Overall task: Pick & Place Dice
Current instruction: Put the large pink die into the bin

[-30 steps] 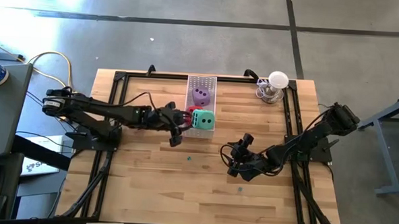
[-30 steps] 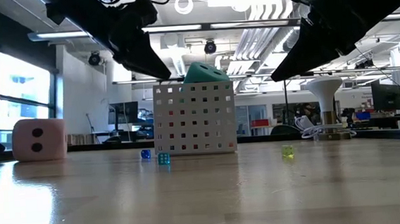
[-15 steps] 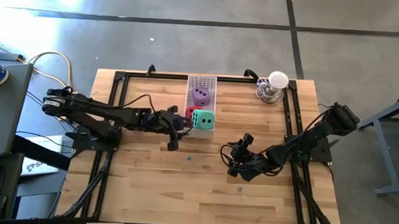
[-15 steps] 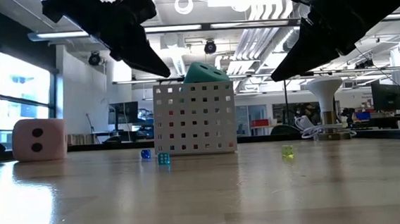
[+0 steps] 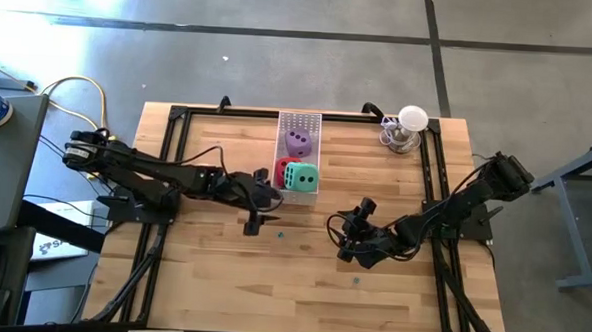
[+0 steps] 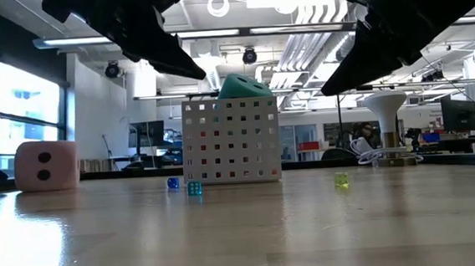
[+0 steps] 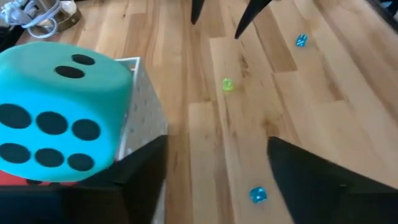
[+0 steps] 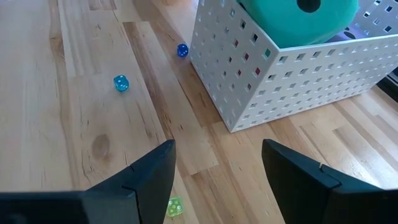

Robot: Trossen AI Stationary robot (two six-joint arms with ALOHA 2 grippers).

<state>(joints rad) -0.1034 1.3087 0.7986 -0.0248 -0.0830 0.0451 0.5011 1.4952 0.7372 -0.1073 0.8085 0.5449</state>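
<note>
The white perforated tray (image 5: 300, 121) holds three dice. The purple die (image 5: 298, 142) sits in its far half. The red die (image 5: 281, 172) and the green die (image 5: 302, 176) sit side by side at its near end, and the green die (image 6: 243, 86) rises above the rim. The pink die (image 6: 47, 166) stands on the table; it shows only in the low view. My left gripper (image 5: 262, 211) is open, raised just near-left of the tray. My right gripper (image 5: 343, 231) is open over the table, right and near of the tray.
Tiny dice lie on the wood: a blue one (image 6: 172, 183), a teal one (image 6: 194, 188) and a yellow-green one (image 6: 341, 178). A white lamp-like object (image 5: 408, 124) with a cable stands at the far right corner. A black frame borders the table.
My left gripper has drawn back from the tray's near end toward the table's near edge. The red die now shows uncovered in the tray beside the green one.
</note>
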